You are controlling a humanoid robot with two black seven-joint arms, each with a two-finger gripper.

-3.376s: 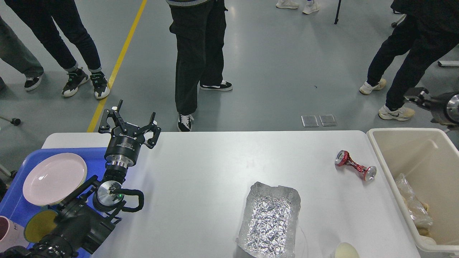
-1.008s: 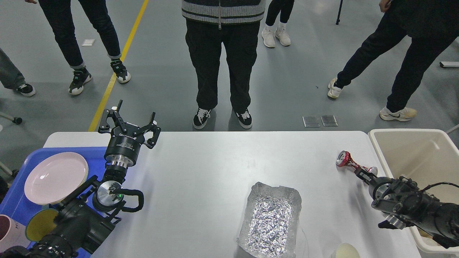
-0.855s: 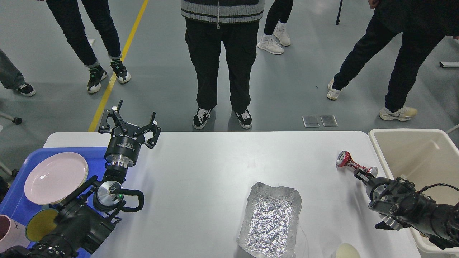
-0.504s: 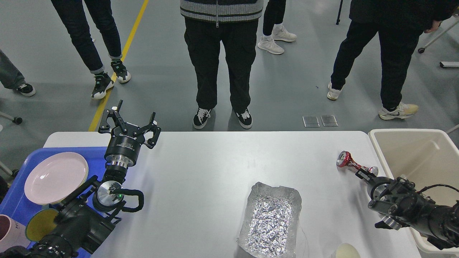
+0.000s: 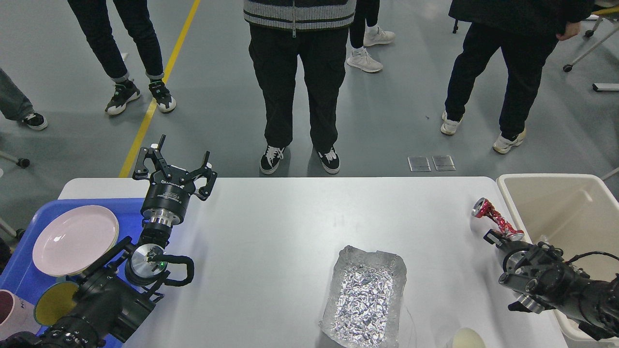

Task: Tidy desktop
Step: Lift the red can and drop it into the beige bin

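cup: pale rounded top [image 5: 465, 337] at the near table edge, mostly cut off. Can't tell more.
foil tray: crumpled aluminium tray [image 5: 363, 296], near-centre right of the table [image 5: 290, 227]. Likely very light and flimsy, dents on any squeeze. Pinch one rim wall, not the floor of it. Edges may be sharp and slippery.
right end effector: [image 5: 498, 238] at the table's right edge, touching the near end of the crushed red can [image 5: 498, 220]. Seen small and dark, so I can't tell whether it's clamped on the can or just against it.
crushed can: lies tilted, far end up-left, just beside the beige bin [image 5: 556, 203]. Judgement: light, stiff at the ends, pinched thin at the waist. Waist is the natural grip, but thin metal may slip or buckle.
bin: off the right table edge, crinkled plastic wrap [image 5: 553, 270] already inside. Short hop from the can; bin wall is the only thing to clear.
left end effector: [image 5: 174, 169] fingers spread wide, nothing in them, hovering over the far-left table edge.
blue tray: [image 5: 19, 280] left, holds pink plate [image 5: 75, 239], a yellow dish [image 5: 55, 303], a pink mug [image 5: 12, 314] at frame edge.
obstruction: left arm partly overlaps the blue tray. Table centre bare.
people: several standing just beyond the far edge.
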